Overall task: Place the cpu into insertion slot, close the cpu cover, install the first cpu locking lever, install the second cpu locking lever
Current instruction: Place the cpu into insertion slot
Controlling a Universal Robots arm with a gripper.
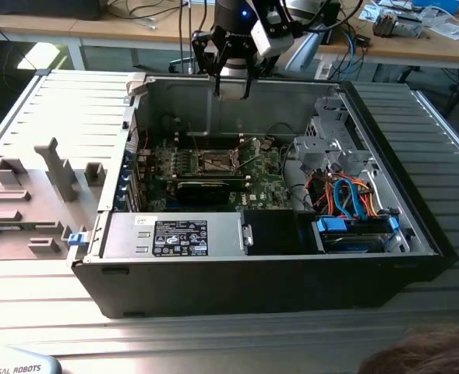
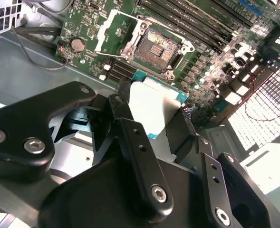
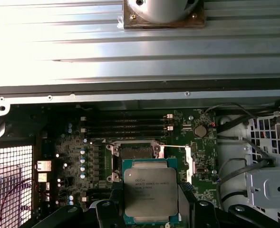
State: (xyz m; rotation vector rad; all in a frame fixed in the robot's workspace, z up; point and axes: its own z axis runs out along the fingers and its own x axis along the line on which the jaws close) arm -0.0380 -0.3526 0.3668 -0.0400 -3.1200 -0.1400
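Currently the cpu (image 3: 150, 194), a flat square with a matte silvery-grey lid on a green rim, is clamped by its edges in the gripper (image 3: 150, 211) between black metal fingers. It hangs over the green motherboard (image 3: 202, 159), near the insertion slot (image 3: 136, 154), not seated. The slot is square and dark with a silvery rim and glinting contacts. The cpu cover (image 2: 103, 35), a thin silvery frame, is flipped open beside it.

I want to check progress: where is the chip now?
In both wrist views the chip is gripped in the claw, over the green board, close to the open socket, not in it.
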